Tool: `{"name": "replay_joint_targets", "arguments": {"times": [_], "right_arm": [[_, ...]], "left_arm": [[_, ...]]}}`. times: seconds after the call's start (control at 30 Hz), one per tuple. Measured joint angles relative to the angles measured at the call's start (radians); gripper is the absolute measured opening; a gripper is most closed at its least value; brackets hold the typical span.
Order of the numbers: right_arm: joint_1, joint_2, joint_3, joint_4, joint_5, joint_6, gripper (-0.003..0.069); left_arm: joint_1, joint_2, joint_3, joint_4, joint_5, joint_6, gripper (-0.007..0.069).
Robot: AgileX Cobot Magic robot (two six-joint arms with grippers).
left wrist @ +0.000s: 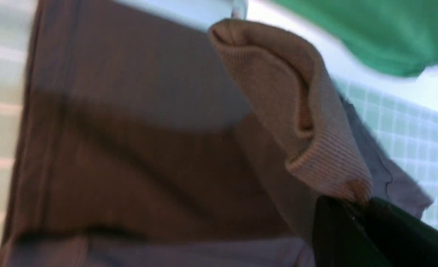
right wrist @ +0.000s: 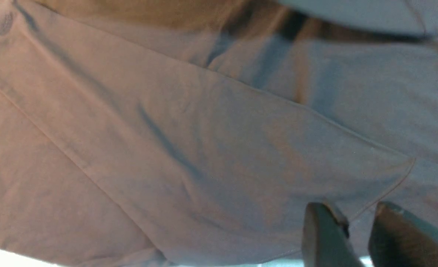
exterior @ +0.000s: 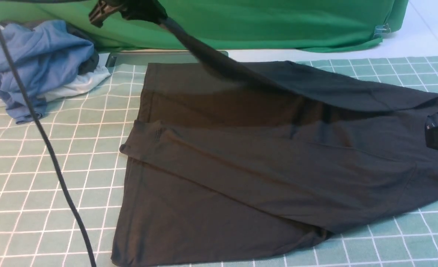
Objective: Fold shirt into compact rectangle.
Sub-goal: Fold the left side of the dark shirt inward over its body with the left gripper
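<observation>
The shirt [right wrist: 189, 148] fills almost the whole right wrist view with dark fabric, crossed by a long diagonal seam and a few soft creases, while the right end effector [right wrist: 356, 218] holds its 2 dark fingers [right wrist: 322, 237] apart over it, a curved seam showing in the gap between them.

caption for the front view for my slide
Left jaws hold one sleeve of the black shirt aloft over a green checked mat.

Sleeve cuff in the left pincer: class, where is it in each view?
Front view: top, left of centre, cuff in the left pincer.
Left wrist view: mid-picture, ribbed cuff rising from the pincer.
Right wrist view: not in it.
Shared landmark: the shirt lying flat.
</observation>
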Motion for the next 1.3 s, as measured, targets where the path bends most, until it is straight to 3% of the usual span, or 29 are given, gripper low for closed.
{"name": "replay_joint_targets", "arguments": {"times": [0.23, 0.37, 0.53, 0.8, 1.07, 1.3], "right_arm": [[0.000, 0.000, 0.000, 0.002, 0.000, 0.000, 0.0217], [0.000, 0.000, 0.000, -0.010, -0.018, -0.006, 0.0217], [0.000, 0.000, 0.000, -0.017, -0.028, -0.001, 0.0225], [0.000, 0.000, 0.000, -0.017, -0.035, 0.015, 0.0235], [0.000, 0.000, 0.000, -0.018, -0.043, 0.016, 0.0237], [0.000, 0.000, 0.000, -0.019, -0.029, 0.016, 0.0237]], "left_arm": [[-0.027, -0.182, 0.421, 0.030, -0.001, 0.007, 0.0021], [-0.062, -0.265, 0.730, 0.082, -0.164, 0.022, 0.0021], [-0.059, -0.273, 0.932, 0.125, -0.318, 0.019, 0.0021], [-0.059, -0.276, 0.969, 0.223, -0.368, 0.012, 0.0068], [-0.058, -0.360, 0.897, 0.377, -0.245, -0.045, 0.0282], [-0.062, -0.464, 0.914, 0.302, -0.043, -0.056, 0.0407]]}}
